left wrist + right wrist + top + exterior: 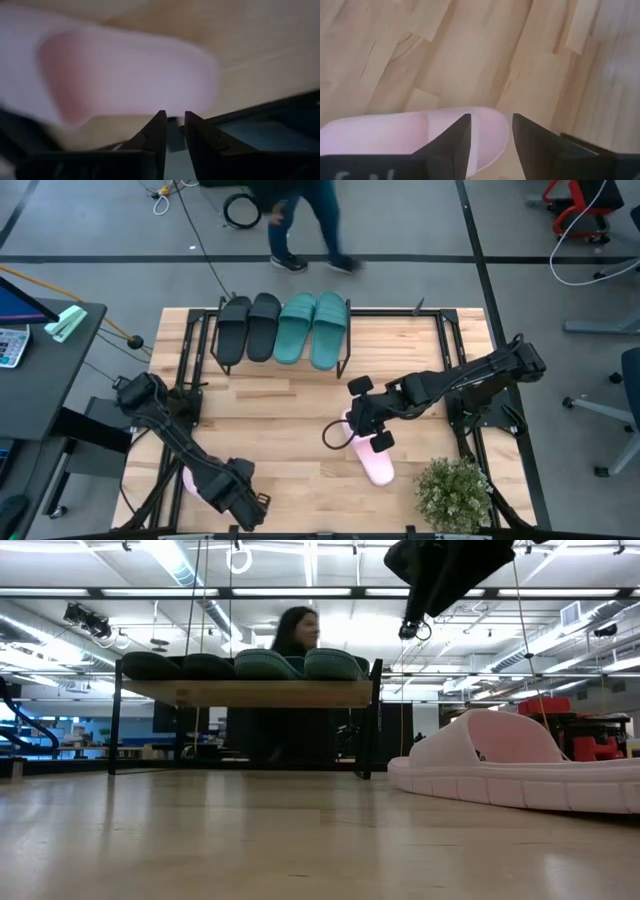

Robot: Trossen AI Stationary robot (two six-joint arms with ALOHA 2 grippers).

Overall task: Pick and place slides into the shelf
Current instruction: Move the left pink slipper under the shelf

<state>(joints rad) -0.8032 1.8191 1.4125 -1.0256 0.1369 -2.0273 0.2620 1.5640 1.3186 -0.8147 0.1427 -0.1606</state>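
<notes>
The shelf (345, 358) (250, 692) stands at the table's far edge. Two black slides (250, 325) and two teal slides (312, 328) lie side by side on its plank. One pink slide (375, 463) (510, 765) rests sole-down on the table, right of centre. My right gripper (352, 425) (491, 125) hangs open above its far end, well clear of it in the low view. A second pink slide (190, 478) (115, 75) lies near the near left corner, partly under my left arm. My left gripper (245, 502) (172, 117) hangs slightly open just beside it.
A small potted plant (452, 490) stands at the near right corner, close to the pink slide. Black frame rails run along the table's left and right sides. A person (300, 220) (295, 635) walks past beyond the far edge. Bare wood lies between the shelf and the grippers.
</notes>
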